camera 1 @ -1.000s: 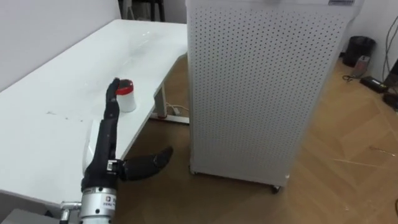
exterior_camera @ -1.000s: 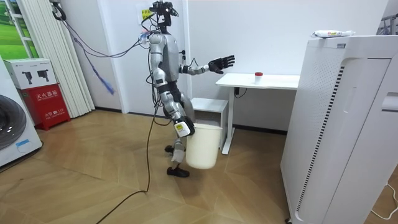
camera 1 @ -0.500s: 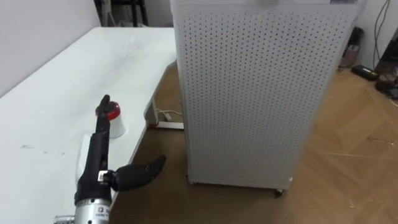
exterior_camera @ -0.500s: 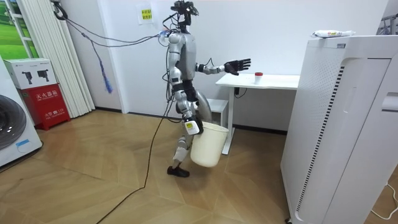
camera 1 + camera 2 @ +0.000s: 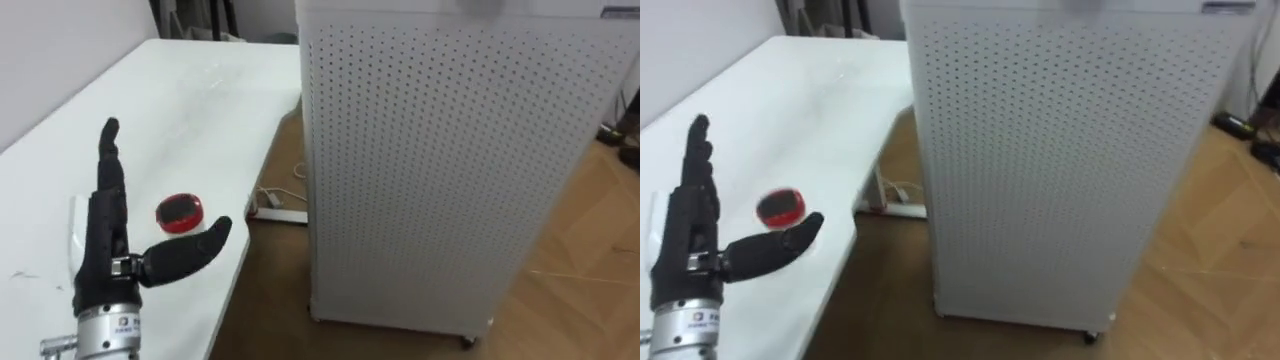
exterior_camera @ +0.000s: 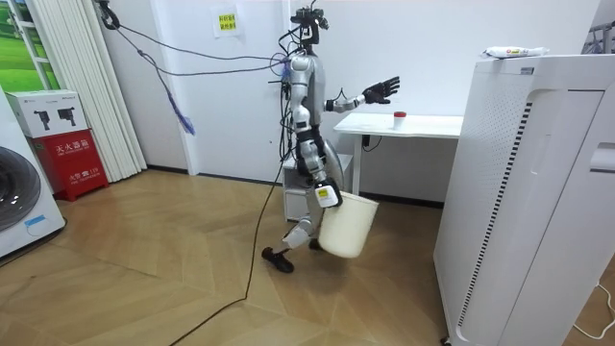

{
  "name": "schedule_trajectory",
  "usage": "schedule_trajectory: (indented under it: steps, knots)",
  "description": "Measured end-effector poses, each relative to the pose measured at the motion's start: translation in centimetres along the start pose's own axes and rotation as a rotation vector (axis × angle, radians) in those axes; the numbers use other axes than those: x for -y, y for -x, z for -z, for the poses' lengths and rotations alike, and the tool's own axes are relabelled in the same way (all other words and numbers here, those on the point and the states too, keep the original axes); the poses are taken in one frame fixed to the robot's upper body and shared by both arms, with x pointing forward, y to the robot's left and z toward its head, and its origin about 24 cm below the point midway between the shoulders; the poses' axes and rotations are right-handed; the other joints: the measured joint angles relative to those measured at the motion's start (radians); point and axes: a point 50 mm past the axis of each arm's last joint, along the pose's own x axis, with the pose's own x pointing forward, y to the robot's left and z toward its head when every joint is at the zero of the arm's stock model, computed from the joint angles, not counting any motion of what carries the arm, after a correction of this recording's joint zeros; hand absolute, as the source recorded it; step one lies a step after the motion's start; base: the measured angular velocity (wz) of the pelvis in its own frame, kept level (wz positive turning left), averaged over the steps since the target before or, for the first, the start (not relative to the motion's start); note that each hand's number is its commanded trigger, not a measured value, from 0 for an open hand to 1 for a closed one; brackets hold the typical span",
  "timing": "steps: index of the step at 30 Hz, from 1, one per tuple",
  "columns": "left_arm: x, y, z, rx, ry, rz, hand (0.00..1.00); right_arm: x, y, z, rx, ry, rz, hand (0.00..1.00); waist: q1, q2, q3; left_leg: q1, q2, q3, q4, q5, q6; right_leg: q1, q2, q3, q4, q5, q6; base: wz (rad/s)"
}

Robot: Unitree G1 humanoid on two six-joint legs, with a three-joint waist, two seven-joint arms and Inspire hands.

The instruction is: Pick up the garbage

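A small white cup with a red lid (image 5: 180,213) stands near the front edge of the white table (image 5: 190,110). My left hand (image 5: 105,240) is raised just left of the cup, open, fingers straight up and thumb stretched out under it, not touching. In the room view the cup (image 6: 399,116) sits on the table (image 6: 423,125) and my left hand (image 6: 380,90) reaches out above the table's near end. My right hand (image 6: 325,195) hangs low at my side with a white bucket (image 6: 346,226) hanging from it. I stand in mid-step beside the table.
A tall white perforated cabinet (image 5: 450,170) on castors stands right of the table, with a narrow gap of wooden floor (image 5: 275,250) between them. A pale flat piece (image 5: 72,215) lies on the table behind my left hand. A white tube (image 6: 514,52) lies on the cabinet's top.
I have stepped closer to the table, the bucket swinging along. The head camera has shifted, and the cup now shows right of my raised left hand instead of behind its fingertips.
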Motion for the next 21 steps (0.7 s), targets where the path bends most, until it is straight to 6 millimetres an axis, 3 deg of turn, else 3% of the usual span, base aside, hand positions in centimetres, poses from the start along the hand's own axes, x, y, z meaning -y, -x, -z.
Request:
schedule_trajectory:
  steps: [1,3,5,6,7,8,9,14,16,21]
  knots:
    - [0.0,0.1,0.0,0.004,-0.011,-0.012,0.00,-0.1,0.0,-0.2,0.008,0.001,-0.004,1.00,0.007,0.018,0.0041,0.029,0.004,-0.025,-0.027,-0.005,-0.001,-0.017,0.010,0.000,0.012,-0.004,-0.002,0.07]
    - [-0.2,0.1,0.0,0.008,-0.005,-0.038,0.00,-0.3,-0.2,-1.0,0.040,0.000,-0.020,1.00,0.009,0.032,0.0080,0.055,0.018,-0.046,-0.078,0.010,-0.006,-0.096,0.034,-0.007,-0.010,-0.056,-0.022,0.22]
    - [-0.2,0.2,-0.1,0.016,-0.001,-0.047,0.00,-0.4,-0.2,-1.3,0.059,-0.017,-0.020,1.00,-0.004,0.030,0.0100,0.084,0.027,-0.086,-0.118,0.025,-0.011,-0.156,0.064,-0.004,-0.206,-0.069,-0.029,0.57]
    - [-0.2,0.3,0.0,0.013,-0.003,-0.049,0.00,-0.3,-0.2,-1.1,0.057,-0.016,-0.017,1.00,-0.008,0.025,0.0086,0.089,0.027,-0.094,-0.124,0.024,-0.015,-0.157,0.065,-0.004,-0.280,-0.063,-0.031,0.63]
    - [-0.3,0.4,0.2,0.004,-0.008,-0.056,0.00,-0.2,-0.2,-1.0,0.057,-0.015,-0.011,1.00,-0.016,0.025,0.0119,0.104,0.027,-0.125,-0.125,0.017,-0.026,-0.158,0.077,-0.004,-0.409,0.023,-0.036,0.73]
    - [-0.2,0.6,0.6,-0.015,-0.015,-0.045,0.00,-0.1,-0.2,-1.0,0.056,-0.010,-0.009,1.00,-0.023,0.032,0.0026,0.113,0.033,-0.161,-0.130,0.013,-0.037,-0.136,0.086,-0.014,-0.454,0.068,-0.051,0.67]
    - [-0.2,0.6,0.6,-0.016,-0.014,-0.043,0.00,-0.1,-0.2,-1.0,0.054,-0.010,-0.008,1.00,-0.023,0.033,-0.0016,0.121,0.039,-0.163,-0.141,0.014,-0.044,-0.124,0.098,-0.019,-0.473,0.071,-0.056,0.47]
    - [-0.4,1.0,0.9,-0.035,-0.024,-0.047,0.00,-0.3,-0.3,-1.3,0.048,0.023,-0.022,1.00,-0.014,0.030,0.0016,0.164,0.066,-0.187,-0.232,0.034,-0.079,-0.049,0.135,-0.061,-0.576,0.087,-0.081,0.19]
    - [-0.4,1.1,0.9,-0.036,-0.023,-0.046,0.00,-0.3,-0.4,-1.5,0.046,0.027,-0.025,1.00,-0.015,0.026,0.0040,0.163,0.078,-0.189,-0.253,0.037,-0.084,-0.047,0.142,-0.066,-0.591,0.089,-0.083,0.11]
    - [0.3,1.8,1.4,-0.070,-0.021,-0.009,0.00,-0.5,-0.5,-1.7,0.039,0.042,-0.046,1.00,-0.022,0.012,0.0119,0.166,0.079,-0.207,-0.279,0.041,-0.090,-0.031,0.150,-0.088,-0.629,0.091,-0.087,0.11]
